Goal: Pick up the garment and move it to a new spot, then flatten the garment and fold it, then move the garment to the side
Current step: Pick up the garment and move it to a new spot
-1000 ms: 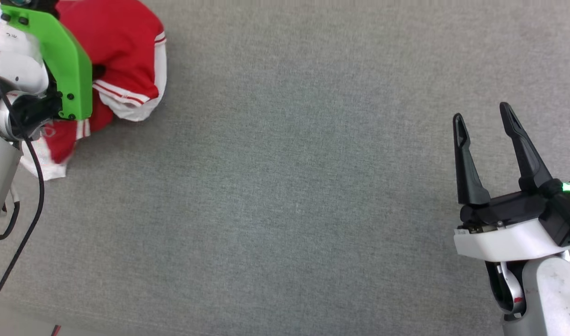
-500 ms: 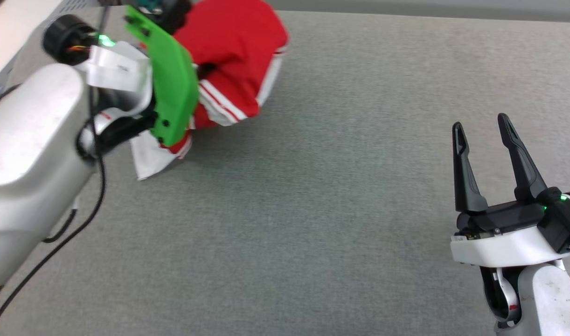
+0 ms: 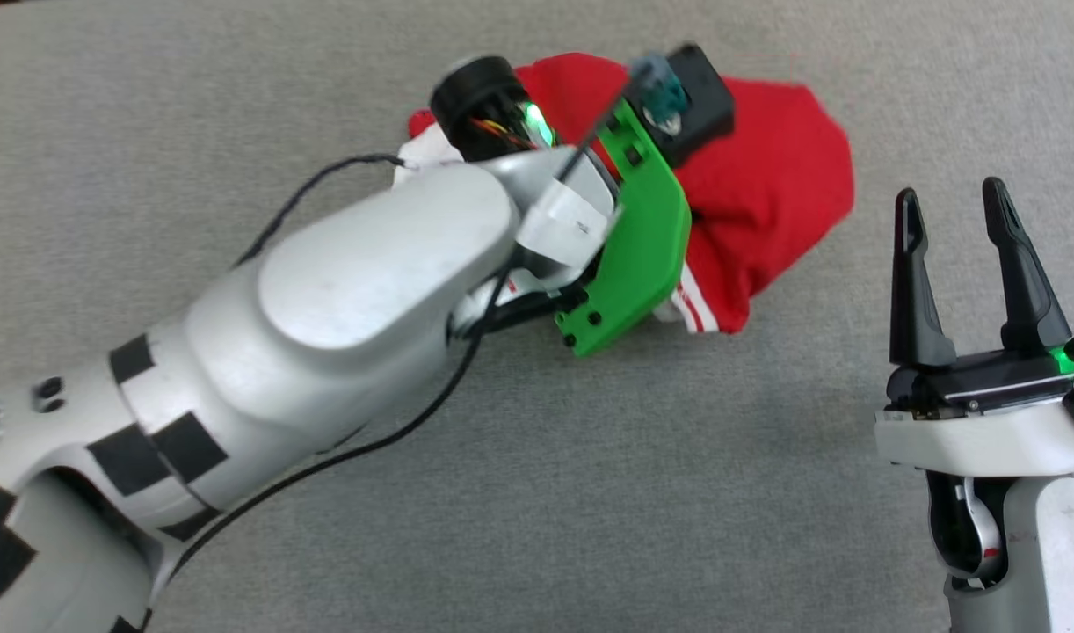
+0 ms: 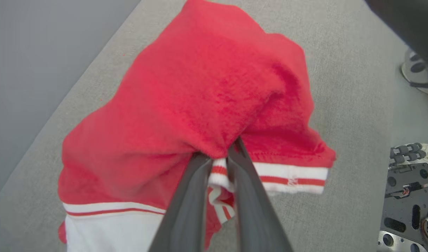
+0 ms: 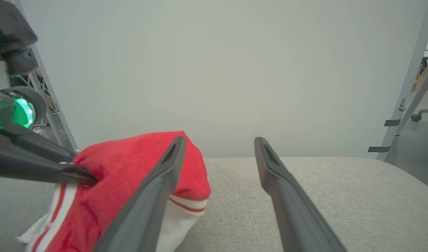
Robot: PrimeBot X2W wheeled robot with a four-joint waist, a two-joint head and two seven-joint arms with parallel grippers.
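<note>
The garment (image 3: 765, 176) is a bunched red shirt with white sleeves and striped trim, held up over the grey padded table (image 3: 502, 492) right of centre. My left gripper (image 4: 218, 154) is shut on a fold of the garment (image 4: 207, 87) near its striped hem, and the cloth drapes over the fingertips. In the head view the left arm reaches in from the lower left, and its green bracket (image 3: 642, 255) covers the fingers. My right gripper (image 3: 950, 198) stands open at the lower right with nothing between its fingers, just right of the garment (image 5: 130, 164).
A pale wall rises behind the table's far edge in the right wrist view. Metal frame legs (image 5: 408, 87) stand off the table's right end. Robot base hardware (image 4: 406, 196) shows beyond the table edge in the left wrist view.
My left arm has carried the garment from the far left across the table to near the open right gripper. The right gripper has stayed open and almost in place.
</note>
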